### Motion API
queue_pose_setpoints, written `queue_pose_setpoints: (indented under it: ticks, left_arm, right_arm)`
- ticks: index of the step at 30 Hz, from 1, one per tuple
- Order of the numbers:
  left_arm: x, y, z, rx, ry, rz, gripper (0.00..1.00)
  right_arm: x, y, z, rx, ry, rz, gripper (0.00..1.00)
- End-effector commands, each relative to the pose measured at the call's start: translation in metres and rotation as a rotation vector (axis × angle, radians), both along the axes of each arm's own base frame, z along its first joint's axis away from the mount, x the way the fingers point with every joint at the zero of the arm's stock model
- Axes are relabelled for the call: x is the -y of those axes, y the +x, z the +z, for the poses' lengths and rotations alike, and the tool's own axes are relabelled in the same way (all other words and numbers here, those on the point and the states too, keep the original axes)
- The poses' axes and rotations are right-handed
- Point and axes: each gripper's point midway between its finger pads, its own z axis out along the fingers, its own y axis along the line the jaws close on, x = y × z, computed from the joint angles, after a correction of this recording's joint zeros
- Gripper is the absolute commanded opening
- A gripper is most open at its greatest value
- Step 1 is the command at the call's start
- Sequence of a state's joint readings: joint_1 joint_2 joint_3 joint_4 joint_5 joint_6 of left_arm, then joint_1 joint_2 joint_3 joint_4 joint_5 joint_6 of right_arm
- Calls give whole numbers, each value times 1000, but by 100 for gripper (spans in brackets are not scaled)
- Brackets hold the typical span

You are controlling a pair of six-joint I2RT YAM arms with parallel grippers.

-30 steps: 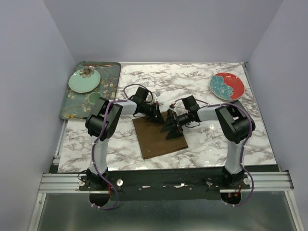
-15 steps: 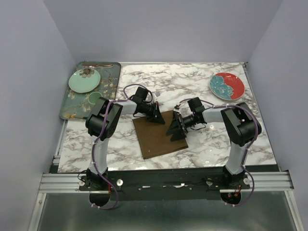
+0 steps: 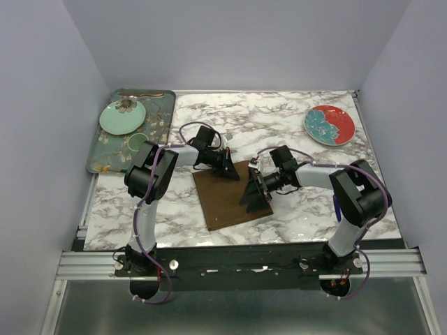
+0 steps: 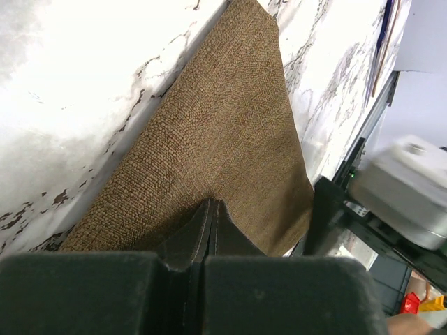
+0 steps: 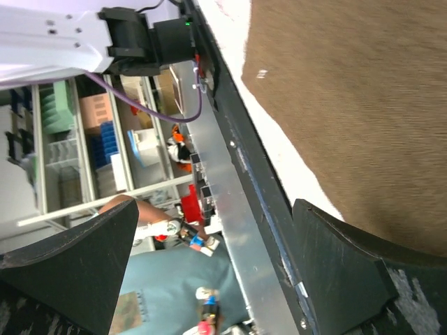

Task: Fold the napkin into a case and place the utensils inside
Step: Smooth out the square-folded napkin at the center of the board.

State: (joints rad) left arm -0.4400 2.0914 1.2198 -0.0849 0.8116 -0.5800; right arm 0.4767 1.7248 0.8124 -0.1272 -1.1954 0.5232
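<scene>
There's the left tool (image 4: pixel 211 209) pressing down on the napkin (image 3: pixel 225 199), cloth flat on the tabletop (image 3: pixel 293 132) beneath, right tool (image 3: pixel 251 191) spread wide alongside, probably lining up fold 1.

napkin (image 3: pixel 227 199): brown, coarse weave, spread flat on marble worktop (image 3: pixel 293 125), skewed, not yet folded. utensils (image 4: pixel 383 31): blue and copper sticks, side by side, off the cloth.
</scene>
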Motion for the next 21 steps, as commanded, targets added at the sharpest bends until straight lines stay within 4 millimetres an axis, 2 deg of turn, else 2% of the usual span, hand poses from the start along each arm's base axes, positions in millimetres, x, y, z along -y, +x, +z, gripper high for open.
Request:
queue_pose_setpoints:
  ticks: [1,3,9,13,17,19,21]
  left_arm:
    - [-15,1,-35,-7,120,29,0]
    - [-15,0,-35,-6,122,25,0]
    - [-19,-4,-39,-17,133,21,0]
    - [-18,-3,-36,-13,122,18,0]
    - [-16,-2,-27,7,97,5,0]
    - [-8,0,-11,39,30,-17,0]
    - [5,5,27,96,-92,-24,1]
  right_arm:
    - [4,-6,-28,-58,-25,11,100]
    - [7,-9,-41,-71,-45,13,100]
    - [20,-11,-63,-132,-74,0,100]
    - [28,-17,-71,-134,-105,13,100]
    - [32,-20,-62,-93,-101,28,100]
    - [31,-17,-50,-59,-85,33,100]
    - [28,-13,-27,-5,-47,42,100]
